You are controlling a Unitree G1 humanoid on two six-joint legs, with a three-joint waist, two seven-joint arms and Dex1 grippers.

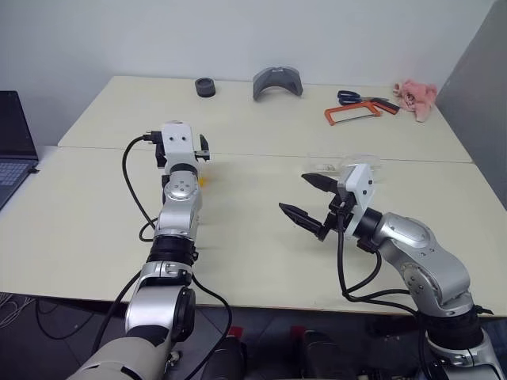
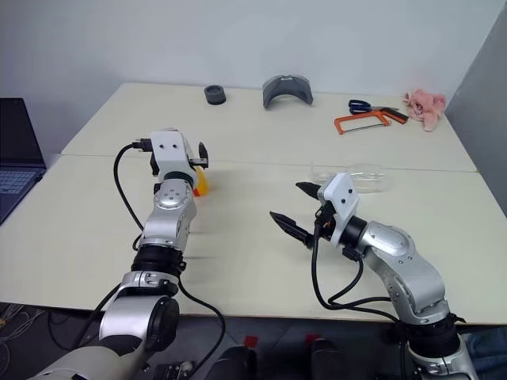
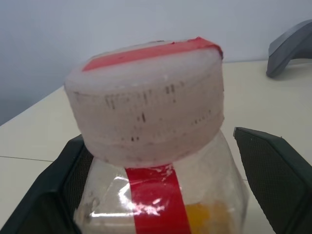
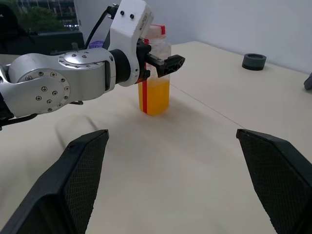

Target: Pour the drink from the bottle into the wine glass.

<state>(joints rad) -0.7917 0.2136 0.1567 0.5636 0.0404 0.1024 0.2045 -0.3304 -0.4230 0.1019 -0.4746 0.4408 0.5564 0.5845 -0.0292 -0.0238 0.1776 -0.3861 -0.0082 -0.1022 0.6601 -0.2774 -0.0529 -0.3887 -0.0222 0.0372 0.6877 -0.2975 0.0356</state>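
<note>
Black fingers of our right gripper [image 1: 305, 196] stand spread wide at about four o'clock on the cream table [image 1: 253, 261], nearest to us, holding nothing and touching nothing. Just behind that wrist, toward two o'clock, we can make out the wine glass [image 2: 363, 177] lying on its side on the tabletop, its clear bowl faint against the surface; nothing orange shows in it. At about ten o'clock our left gripper [image 4: 158, 61] has its jaws parted with the bottle [image 4: 155, 73] standing upright between them, high up near the neck. From the left wrist view the pale cap [image 3: 146, 100] with its red stripe is on, and one finger [image 3: 275, 180] stands visibly clear of the plastic, so we judge the grip not yet closed. The drink [image 4: 154, 95] fills the lower part of the bottle. By our reckoning the task is barely begun: the bottle must be grasped, the cap dealt with, the glass stood up, and everything poured. Farther off, from eleven to one o'clock, lie a black roll of tape [image 1: 206, 87], a grey curved piece [image 1: 277, 82], an orange hacksaw [image 1: 355, 114], blue-handled scissors [image 1: 348, 97] and a pink cloth [image 1: 416, 96].
</note>
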